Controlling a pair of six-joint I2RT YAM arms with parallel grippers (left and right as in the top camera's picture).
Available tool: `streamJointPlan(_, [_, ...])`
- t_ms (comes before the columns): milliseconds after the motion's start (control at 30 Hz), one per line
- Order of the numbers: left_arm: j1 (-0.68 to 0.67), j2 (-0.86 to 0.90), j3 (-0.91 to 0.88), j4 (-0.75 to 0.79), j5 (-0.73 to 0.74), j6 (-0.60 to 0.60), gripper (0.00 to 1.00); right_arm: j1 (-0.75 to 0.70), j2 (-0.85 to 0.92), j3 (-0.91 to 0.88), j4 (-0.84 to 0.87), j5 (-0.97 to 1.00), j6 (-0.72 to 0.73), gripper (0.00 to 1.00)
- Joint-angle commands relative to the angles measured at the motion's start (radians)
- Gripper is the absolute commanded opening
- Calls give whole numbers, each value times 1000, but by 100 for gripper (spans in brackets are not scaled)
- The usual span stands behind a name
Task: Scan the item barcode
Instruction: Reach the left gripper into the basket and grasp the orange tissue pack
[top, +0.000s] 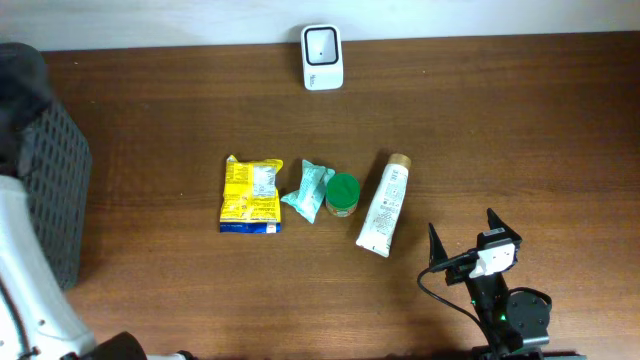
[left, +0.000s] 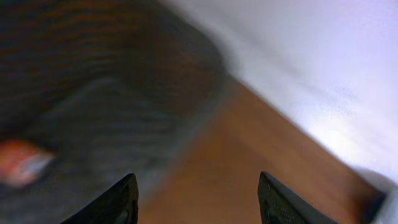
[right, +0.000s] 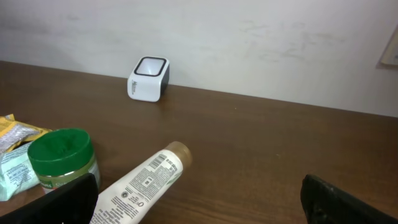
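Right of green-lidded jar (top: 342, 194): white tube (right: 140, 182), printed label too small to read. Left: yellow packet (top: 250, 195). Left claw (left: 198, 199) apart, right claw (top: 463, 232) wide apart, both empty.

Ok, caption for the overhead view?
Row of packet, pouch, jar, tube; scanner at far edge; right gripper open.

A dark mesh basket (top: 50, 190) stands at the nine o'clock edge of the brown wooden tabletop (top: 520, 130). A pale wall (top: 450, 15) runs along the twelve o'clock side. In the left wrist view the basket is blurred, and a small orange shape (left: 22, 163), too smeared to identify, shows towards eight o'clock, apparently inside it.
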Motion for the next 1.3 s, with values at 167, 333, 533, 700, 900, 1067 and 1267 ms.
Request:
streamJointPlan(167, [185,85,-98,-11,-146,19,69,-5,-10,-9,0,-5,-3,98])
streamJointPlan(333, [246,183,-117,-11,-146,31,70,-5,-11,-9,0,-5,-3,98])
streamJointPlan(533, [273,289,-117,-8,-171,38,73,-5,-10,-9,0,-5,-3,98])
streamJointPlan(700, [273,346,-117,16,-202,91,74,-5,-11,-9,0,-5,-3,98])
streamJointPlan(900, [281,406,-117,55,-200,166,74,-5,-11,-9,0,-5,-3,98])
streamJointPlan(1067, [290,420,-117,92,-155,260,75,-5,-11,-9,0,-5,-3,98])
streamJointPlan(1267, [316,465,-117,128,-148,343,75,-5,-10,-9,0,-5,-3,98])
